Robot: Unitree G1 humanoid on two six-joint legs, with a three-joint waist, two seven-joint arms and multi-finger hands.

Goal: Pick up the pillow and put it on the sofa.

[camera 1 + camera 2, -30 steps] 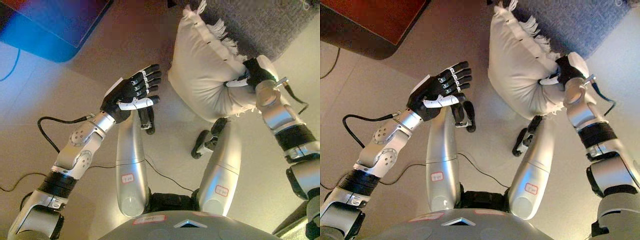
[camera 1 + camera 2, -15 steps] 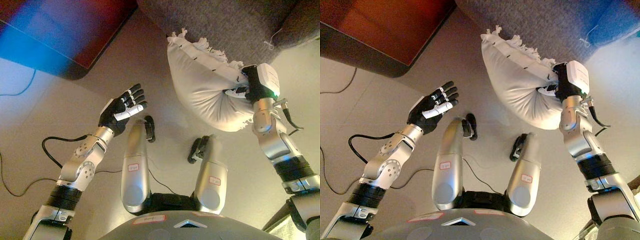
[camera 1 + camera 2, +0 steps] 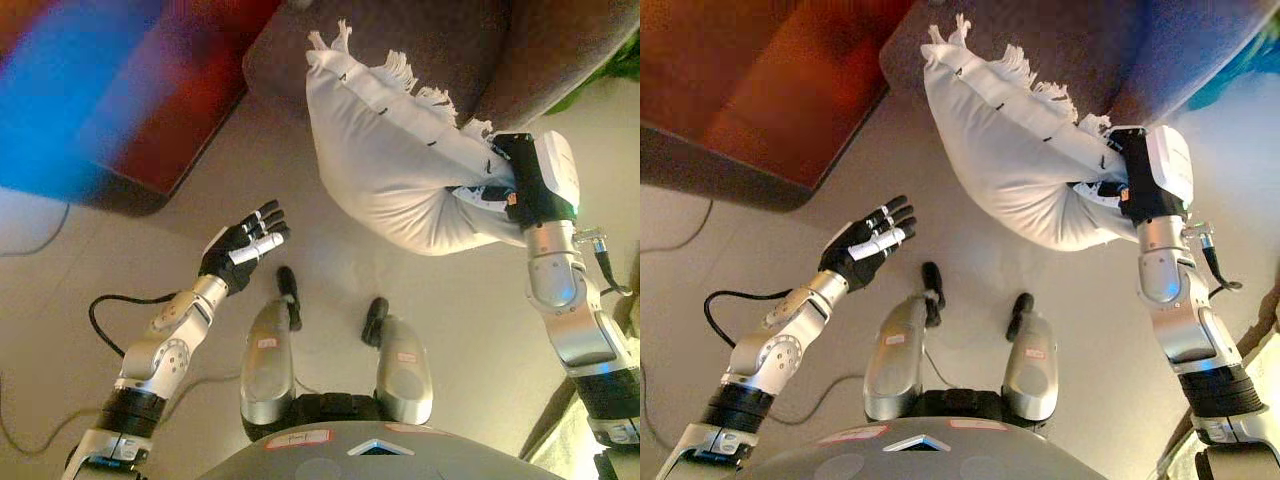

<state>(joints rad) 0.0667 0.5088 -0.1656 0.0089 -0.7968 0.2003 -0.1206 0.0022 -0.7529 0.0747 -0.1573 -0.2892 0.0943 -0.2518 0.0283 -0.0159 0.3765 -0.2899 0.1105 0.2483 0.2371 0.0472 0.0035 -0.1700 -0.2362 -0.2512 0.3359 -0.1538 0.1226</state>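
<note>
Pale beige floor (image 3: 80, 290) across most of both views, smooth and matt. Along the top, dark brown-grey sofa of coarse woven fabric (image 3: 420, 40), its rounded front corner toward the upper middle and a raised arm or side section running to the upper right. At the upper left, dark reddish-brown table with a flat top and dark rounded edge (image 3: 770, 100), standing on the floor just beside the sofa's corner.

Held up in the air in front of the sofa, off-white fabric pillow with a fringed seam and small dark stitches (image 3: 380, 160). Clear of the floor, tilted, its top fringed corner overlapping the sofa's front edge in view; whether touching the sofa or only in front of it, cannot be told. Bunched and creased at its right end where gripped.

Right robot hand (image 3: 500, 180) at the pillow's right end, dark fingers curled into the cloth and pinching it, the fabric gathered around them. Silver-grey right arm rising from the lower right to that grip.

Left robot hand (image 3: 243, 248) well apart from the pillow, over bare floor at the left of centre, palm facing inward, fingers straight and slightly spread, holding nothing. White covers visible on some fingers (image 3: 880, 240). Left arm coming in from the lower left.
</note>
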